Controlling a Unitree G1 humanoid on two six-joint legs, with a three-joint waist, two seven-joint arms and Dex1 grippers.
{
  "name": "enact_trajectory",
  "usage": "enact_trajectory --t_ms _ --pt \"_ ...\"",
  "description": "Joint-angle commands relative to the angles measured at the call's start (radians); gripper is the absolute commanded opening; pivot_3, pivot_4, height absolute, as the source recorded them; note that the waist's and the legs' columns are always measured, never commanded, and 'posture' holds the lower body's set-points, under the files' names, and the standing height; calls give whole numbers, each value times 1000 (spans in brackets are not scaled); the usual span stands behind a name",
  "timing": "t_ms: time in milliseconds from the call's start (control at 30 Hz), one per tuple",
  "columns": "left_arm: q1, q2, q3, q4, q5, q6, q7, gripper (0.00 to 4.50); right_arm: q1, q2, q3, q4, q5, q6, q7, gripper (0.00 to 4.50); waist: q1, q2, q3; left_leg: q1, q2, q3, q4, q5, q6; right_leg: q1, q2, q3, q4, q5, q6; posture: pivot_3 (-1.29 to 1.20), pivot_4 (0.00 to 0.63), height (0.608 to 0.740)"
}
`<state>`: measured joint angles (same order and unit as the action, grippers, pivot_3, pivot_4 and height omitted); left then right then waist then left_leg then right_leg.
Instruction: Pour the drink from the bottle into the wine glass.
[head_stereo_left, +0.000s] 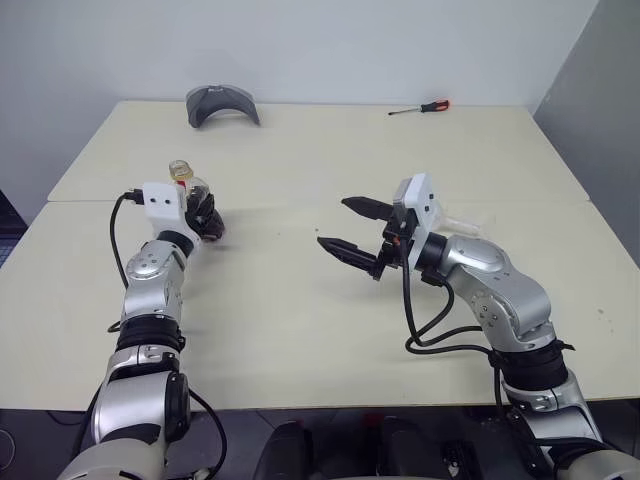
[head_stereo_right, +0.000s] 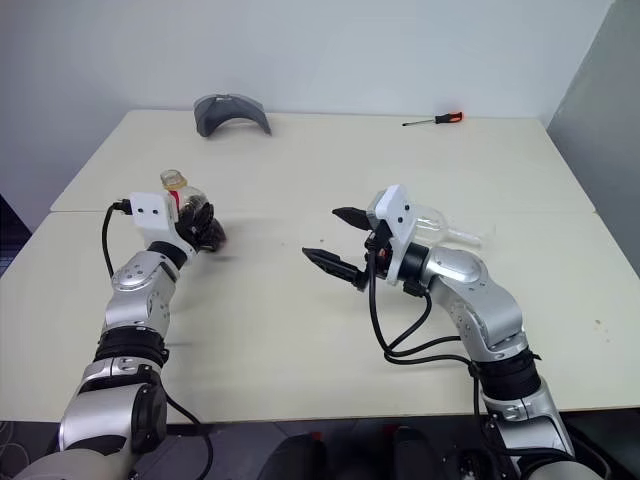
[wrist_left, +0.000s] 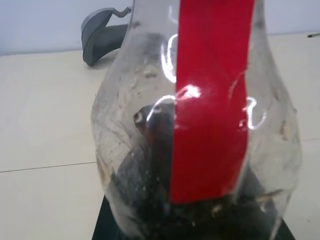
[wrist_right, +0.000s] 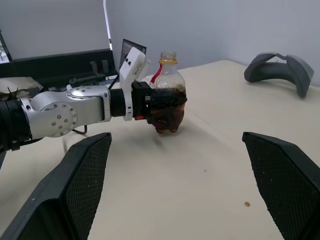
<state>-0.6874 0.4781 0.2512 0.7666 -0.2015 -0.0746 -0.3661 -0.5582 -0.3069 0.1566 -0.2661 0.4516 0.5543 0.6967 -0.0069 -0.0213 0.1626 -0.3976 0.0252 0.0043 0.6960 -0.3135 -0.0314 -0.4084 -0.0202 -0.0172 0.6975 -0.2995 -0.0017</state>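
Small squat clear plastic bottle (wrist_right: 167, 95), upright on cream table (head_stereo_left: 300, 300), clamped by left gripper (wrist_right: 162, 107); right gripper (head_stereo_left: 355, 230) spread wide, empty.

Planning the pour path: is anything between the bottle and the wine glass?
Yes. The right gripper, open and empty, and its wrist sit between the bottle, held by the left gripper, and the wine glass behind that wrist.

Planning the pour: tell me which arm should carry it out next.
Probably the left. Its end effector is closed around the upright bottle, while the right end effector hangs open and empty. The wine glass lies on its side behind the right arm.
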Motion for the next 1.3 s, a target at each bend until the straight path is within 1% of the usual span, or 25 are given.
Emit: enact_trajectory --t_ms 33,267,300,533,667,833,1033,1200,1300 --pt "-21 13 13 -12 -4 -31 -11 2224 -13 0 -22 -18 0 -21 -5 4500 0 0 0 0 0 0 0 0 0 0 0 0 0 0 0 0 150 740" --pt "2 12 18 -41 -12 -11 -23 4373 -24 1 -25 -8 2 -26 -4 4500 0 0 0 0 0 0 0 0 0 0 0 0 0 0 0 0 150 740" --pt "6 13 19 -48 -14 -7 -23 4475 -25 2 -25 -6 3 -27 -3 4500 0 0 0 0 0 0 0 0 0 0 0 0 0 0 0 0 150 740" --pt "107 22 32 -240 -23 95 22 4475 -31 -3 -29 1 7 -30 11 4500 -1 0 0 0 0 0 0 0 0 0 0 0 0 0 0 0 150 740" --pt "206 13 43 -434 -38 197 59 4475 -37 0 -29 9 8 -36 14 4500 -1 0 0 0 0 0 0 0 0 0 0 1 0 0 0 0 150 740" --pt "317 -28 81 -644 -86 331 130 4475 -38 7 -25 21 3 -50 16 4500 -1 0 0 0 0 0 0 0 0 0 0 1 0 0 0 0 150 740" --pt "443 -57 89 -864 -109 456 173 4475 -18 11 -25 8 6 -50 11 4500 -1 0 0 0 0 0 0 -1 2 0 0 1 0 0 0 0 150 740" --pt "556 -68 24 -1091 -145 581 145 4475 34 -18 -35 -25 -5 -49 1 4500 3 0 0 0 0 0 0 -1 2 1 0 1 0 0 0 0 150 740" --pt "597 -69 -22 -1213 -184 644 111 4475 84 -58 -25 -58 -45 -62 -11 4500 6 0 0 0 0 0 0 -2 3 1 -1 1 0 0 0 0 150 740"
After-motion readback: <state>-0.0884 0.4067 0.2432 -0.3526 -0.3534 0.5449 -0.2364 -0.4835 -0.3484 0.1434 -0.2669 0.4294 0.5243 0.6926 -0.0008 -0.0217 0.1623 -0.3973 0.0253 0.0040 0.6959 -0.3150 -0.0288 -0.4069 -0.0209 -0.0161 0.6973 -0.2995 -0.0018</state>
